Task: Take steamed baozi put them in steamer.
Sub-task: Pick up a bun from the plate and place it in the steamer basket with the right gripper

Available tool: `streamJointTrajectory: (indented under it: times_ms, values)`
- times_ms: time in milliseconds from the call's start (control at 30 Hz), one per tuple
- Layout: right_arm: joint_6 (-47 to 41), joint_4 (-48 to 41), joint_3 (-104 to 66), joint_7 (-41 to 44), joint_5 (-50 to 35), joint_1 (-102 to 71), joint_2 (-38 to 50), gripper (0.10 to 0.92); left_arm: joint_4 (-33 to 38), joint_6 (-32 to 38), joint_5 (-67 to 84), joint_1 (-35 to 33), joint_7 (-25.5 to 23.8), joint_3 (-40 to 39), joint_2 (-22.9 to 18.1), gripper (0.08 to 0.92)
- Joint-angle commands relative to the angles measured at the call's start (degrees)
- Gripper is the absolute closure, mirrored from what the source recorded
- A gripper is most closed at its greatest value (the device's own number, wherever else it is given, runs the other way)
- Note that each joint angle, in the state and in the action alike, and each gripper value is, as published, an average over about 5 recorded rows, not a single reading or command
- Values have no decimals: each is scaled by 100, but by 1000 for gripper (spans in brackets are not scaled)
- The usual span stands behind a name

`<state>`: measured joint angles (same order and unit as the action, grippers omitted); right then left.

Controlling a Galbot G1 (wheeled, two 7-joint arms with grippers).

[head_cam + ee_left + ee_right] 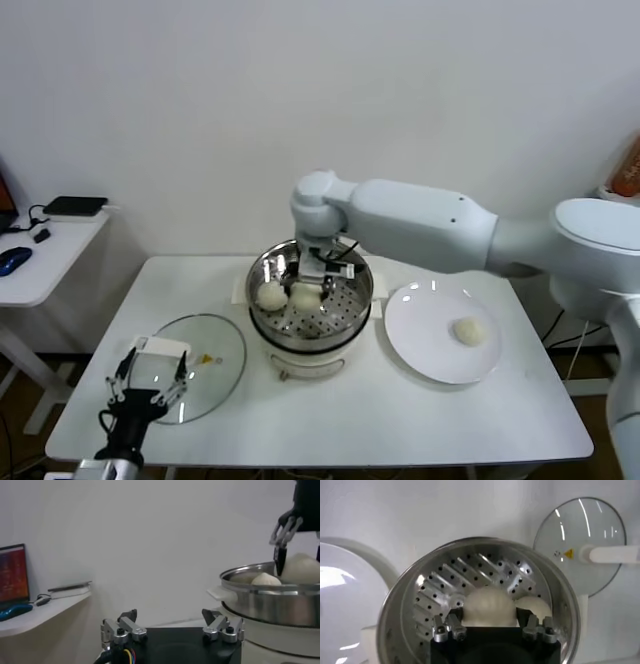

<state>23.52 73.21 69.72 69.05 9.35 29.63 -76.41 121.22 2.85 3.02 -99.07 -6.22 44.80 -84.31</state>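
Right gripper (312,277) is lowered inside the steamer (352,308), fingers set either side of a steamed baozi (489,605) and holding it above the perforated floor. A second baozi (271,295) lies just beside it in the pot. One baozi (469,331) sits on the white plate (420,345). Left gripper (150,384) hangs spread wide over the glass lid (212,362), holding nothing.

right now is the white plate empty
No, one baozi still sits on the white plate in the head view.
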Motion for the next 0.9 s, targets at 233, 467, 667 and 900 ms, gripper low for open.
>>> streamJointTrajectory:
  times_ms: [233,467,667,900]
  values:
    - [73,-87,177,-15,36,-336,-211,330,-32,4,54,-23,14,16,4,177]
    - [196,-28,194,-24,112,-351,-124,330,-50,-7,65,17,14,22,11,177]
    - [263,-27,164,-27,173,-356,-98,330,-60,-18,63,41,13,12,3,177]
    - [312,-44,138,-81,167,-387,-109,288,-65,-18,59,45,12,0,-6,177]
